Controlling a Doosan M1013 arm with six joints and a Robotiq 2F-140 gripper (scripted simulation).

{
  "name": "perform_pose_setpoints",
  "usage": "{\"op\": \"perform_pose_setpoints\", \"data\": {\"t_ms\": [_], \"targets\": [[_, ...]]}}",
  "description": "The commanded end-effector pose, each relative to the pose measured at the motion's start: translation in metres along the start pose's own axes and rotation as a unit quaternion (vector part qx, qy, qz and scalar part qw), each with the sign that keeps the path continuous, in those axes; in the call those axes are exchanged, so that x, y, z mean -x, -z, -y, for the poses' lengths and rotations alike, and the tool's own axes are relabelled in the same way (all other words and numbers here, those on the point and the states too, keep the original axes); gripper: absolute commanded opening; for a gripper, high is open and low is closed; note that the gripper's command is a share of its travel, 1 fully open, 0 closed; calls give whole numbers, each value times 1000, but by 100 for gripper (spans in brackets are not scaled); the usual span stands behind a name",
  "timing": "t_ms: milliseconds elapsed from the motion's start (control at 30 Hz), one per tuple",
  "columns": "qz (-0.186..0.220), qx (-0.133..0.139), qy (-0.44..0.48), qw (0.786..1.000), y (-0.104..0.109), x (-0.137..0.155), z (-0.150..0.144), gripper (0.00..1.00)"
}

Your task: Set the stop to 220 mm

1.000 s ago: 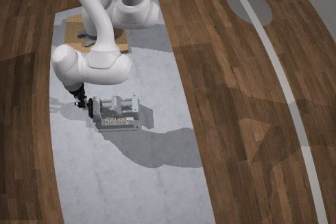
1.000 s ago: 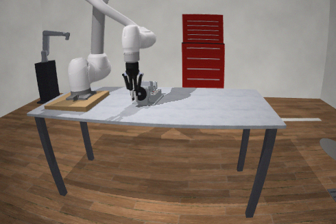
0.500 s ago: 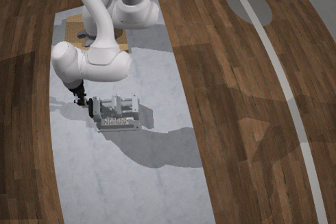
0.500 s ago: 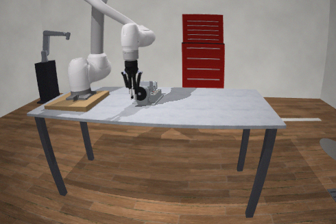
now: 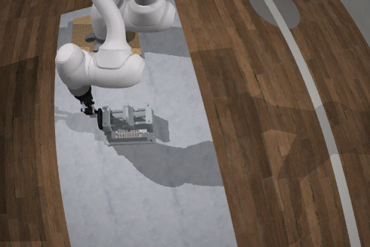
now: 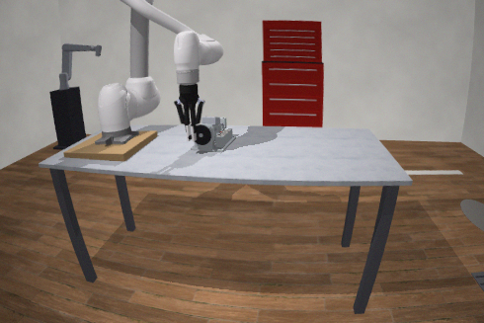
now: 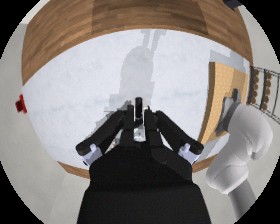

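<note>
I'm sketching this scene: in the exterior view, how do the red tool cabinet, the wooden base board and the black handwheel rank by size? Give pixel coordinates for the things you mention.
Largest to smallest:
1. Red tool cabinet (image 6: pixel 292 77)
2. Wooden base board (image 6: pixel 94 154) (image 7: pixel 208 100)
3. Black handwheel (image 5: pixel 100 118) (image 6: pixel 202 134)

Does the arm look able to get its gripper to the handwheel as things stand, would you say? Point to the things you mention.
Probably yes: the gripper (image 5: pixel 90 112) (image 6: pixel 191 138) (image 7: pixel 138 103) is already right beside the handwheel (image 5: pixel 100 118) (image 6: pixel 202 135), and nothing visible blocks the arm (image 5: pixel 113 26) (image 6: pixel 188 53).

scale numerals (image 5: pixel 128 134) too small to read

Pale table (image 5: pixel 151 211) (image 6: pixel 316 157) (image 7: pixel 66 100): wooden board (image 5: pixel 81 29) (image 6: pixel 99 153) (image 7: pixel 210 107), grey stop fixture (image 5: pixel 132 143) (image 6: pixel 209 146).
</note>
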State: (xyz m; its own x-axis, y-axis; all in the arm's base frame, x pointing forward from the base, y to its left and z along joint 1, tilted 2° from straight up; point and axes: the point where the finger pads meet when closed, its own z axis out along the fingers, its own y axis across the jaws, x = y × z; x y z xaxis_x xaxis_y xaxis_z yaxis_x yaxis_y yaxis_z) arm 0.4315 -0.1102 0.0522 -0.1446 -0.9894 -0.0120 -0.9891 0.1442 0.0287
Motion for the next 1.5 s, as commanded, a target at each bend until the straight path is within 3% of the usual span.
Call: {"op": "perform_pose_setpoints", "data": {"t_ms": [0, 1467], "targets": [[0, 0, 0, 1000, 4, 0, 1, 4], [0, 0, 0, 1000, 19, 0, 8, 4]]}}
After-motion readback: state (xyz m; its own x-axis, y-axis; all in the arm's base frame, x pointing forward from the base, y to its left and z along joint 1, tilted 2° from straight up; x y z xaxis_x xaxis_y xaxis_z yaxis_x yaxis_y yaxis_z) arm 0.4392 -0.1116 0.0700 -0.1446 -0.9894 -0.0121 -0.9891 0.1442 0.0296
